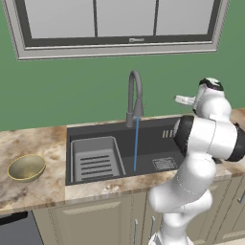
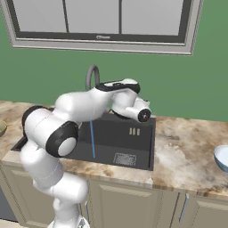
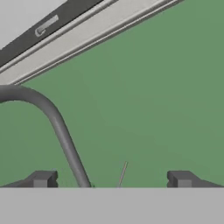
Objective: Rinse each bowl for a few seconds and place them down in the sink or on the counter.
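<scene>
— Fingers (image 3: 112, 181) first, since they sit right under my hand camera: where are they, and what do they hold?

— Spread wide and holding nothing. Between the two tips I look past the curved grey faucet (image 3: 59, 127) at the green wall (image 3: 153, 109) and the window frame (image 3: 87, 35) above it. I hang above the back of the sink (image 1: 143, 139).

— Is the water running?

— Yes, a thin blue stream (image 1: 136, 143) drops from the spout into the dark basin, beside the ribbed rack insert (image 1: 95, 160).

— And the bowls?

— Neither is under it. The olive-gold bowl (image 1: 26, 167) sits on the counter (image 1: 43, 186) well to the left of the sink. The pale blue bowl (image 2: 221, 158) sits on the counter far to the right, cut by the picture's edge.

— So how far along?

— I judge it barely started: tap on, both bowls apparently still to be fetched, rinsed and set down.
</scene>
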